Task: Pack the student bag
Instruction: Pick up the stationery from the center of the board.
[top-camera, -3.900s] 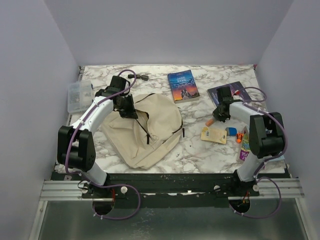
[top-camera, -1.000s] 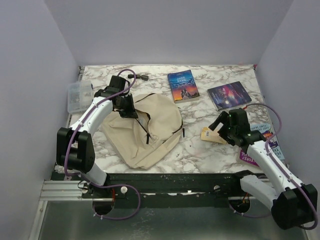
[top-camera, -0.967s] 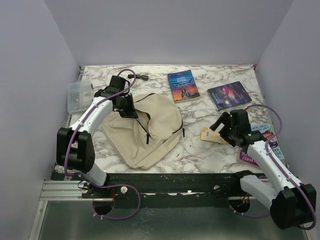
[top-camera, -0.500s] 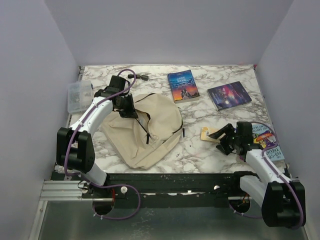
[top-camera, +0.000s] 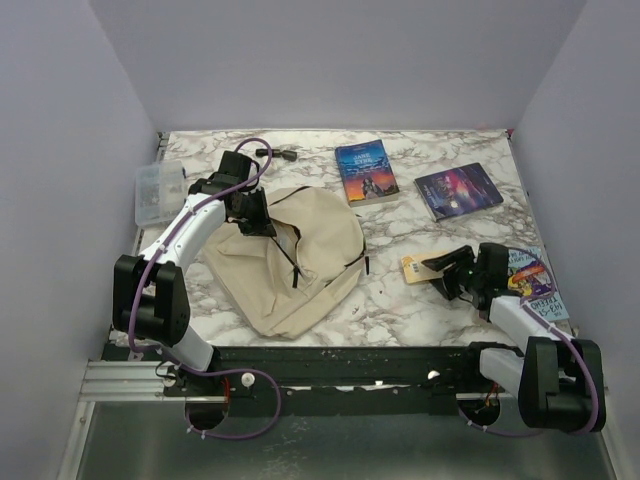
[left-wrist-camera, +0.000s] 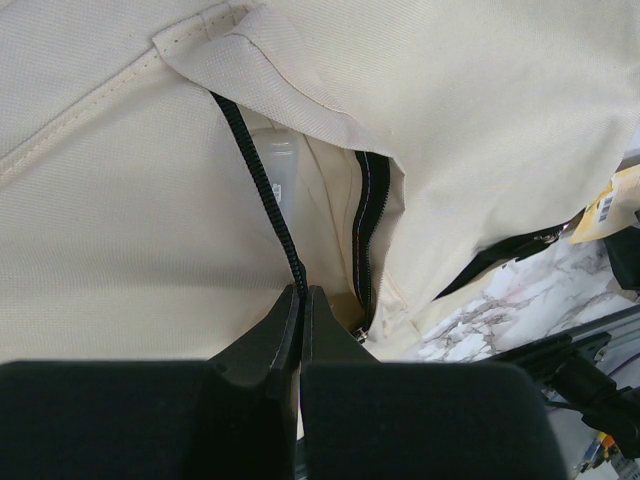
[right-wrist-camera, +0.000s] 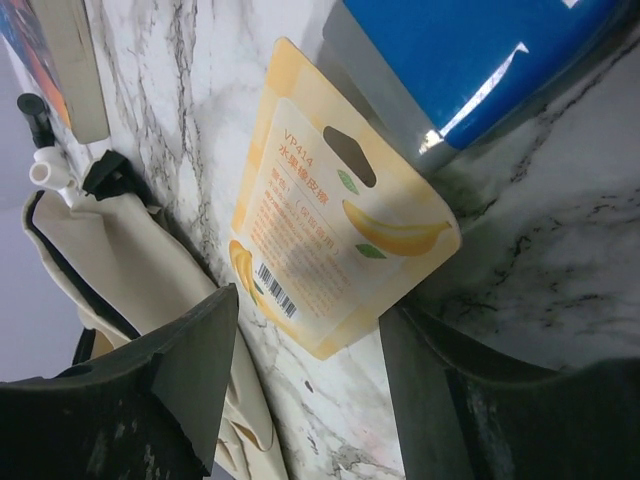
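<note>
The student bag (top-camera: 300, 262), beige canvas with black zippers, lies left of centre with its top unzipped. My left gripper (top-camera: 256, 222) is shut on the black zipper tape (left-wrist-camera: 262, 190) at the edge of the opening, and a white object (left-wrist-camera: 276, 160) shows inside. A yellow banana-print packet (top-camera: 416, 266) lies flat on the marble to the right of the bag. My right gripper (top-camera: 442, 273) sits low at the packet's near corner. In the right wrist view the packet (right-wrist-camera: 335, 235) lies between the spread fingers (right-wrist-camera: 185, 365), untouched by them. A blue object (right-wrist-camera: 470, 50) lies against the packet.
Two books lie at the back: a blue one (top-camera: 366, 172) and a dark one (top-camera: 458, 190). A colourful booklet (top-camera: 532, 282) lies at the right edge under my right arm. A clear plastic box (top-camera: 158, 192) sits at the far left, a black item (top-camera: 281, 154) behind the bag.
My right arm has drawn back toward the near right and is low over the table at the packet, and its jaws have narrowed. The left arm and the bag have not moved.
</note>
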